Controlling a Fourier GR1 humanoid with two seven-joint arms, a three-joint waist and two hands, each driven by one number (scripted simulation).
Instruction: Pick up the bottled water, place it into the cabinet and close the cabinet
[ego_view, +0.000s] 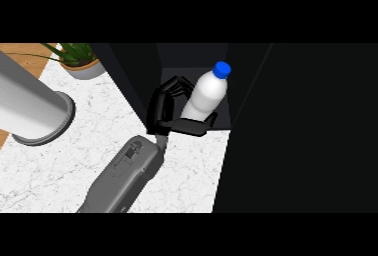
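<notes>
A single grey forearm (122, 177) enters from the lower edge of the head view and runs up and to the right over the white marbled desk (88, 135). From its place alone I cannot say for certain whether it is the left or the right arm, and no second hand shows at all. At its end the black hand (166, 112) has its fingers and thumb curled round the lower body of the bottled water (205, 95), the thumb crossing beneath near the bottle's base and the fingers wrapping its far side. The bottle sits directly in that grasp, just beyond and to the right of the palm, with its long axis tilted up and to the right so that the blue cap (222, 68) points deeper into the dark cabinet (184, 57). It is already inside the opening, between the cabinet's dark side walls; whether its base touches the cabinet floor cannot be told. The large black panel (295, 130) at the right is probably the open door, which the closing move must swing. Farther off at the left stand a grey cylinder (33, 107) and a potted plant (77, 60).
</notes>
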